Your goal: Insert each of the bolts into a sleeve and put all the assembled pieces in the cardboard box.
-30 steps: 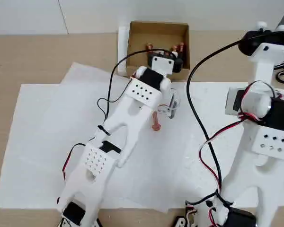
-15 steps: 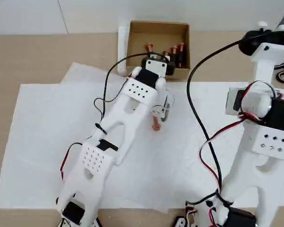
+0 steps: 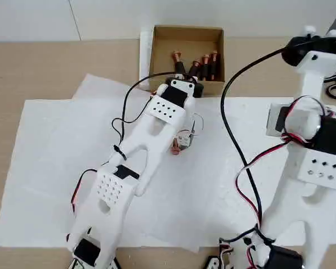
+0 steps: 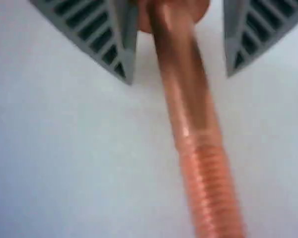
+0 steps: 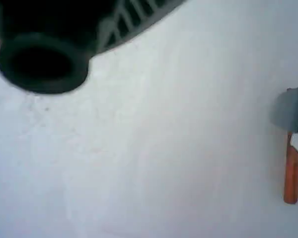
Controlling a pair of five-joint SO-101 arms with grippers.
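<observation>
My left gripper (image 3: 181,141) hangs over the white sheet (image 3: 56,168), a little in front of the cardboard box (image 3: 186,28). It is shut on a copper bolt (image 4: 181,99) and grips it by the head, between the grey fingers (image 4: 89,34). The threaded end points away from them. In the high view the bolt (image 3: 175,148) pokes out beside the gripper. My right gripper (image 5: 59,25) is shut on a black sleeve (image 5: 39,62), whose open end faces the camera. The right arm (image 3: 316,162) stands at the table's right side. Several bolt-and-sleeve pieces (image 3: 199,64) lie in the box.
A white block (image 3: 145,47) stands against the box's left wall. A black cable (image 3: 231,140) loops over the sheet between the two arms. In the right wrist view the left gripper's finger (image 5: 290,111) and the bolt (image 5: 291,173) appear farther off. Bare wooden table (image 3: 45,67) surrounds the sheet.
My left gripper has drawn back from the box toward the near left, carrying the bolt lower over the sheet. The right arm has not moved.
</observation>
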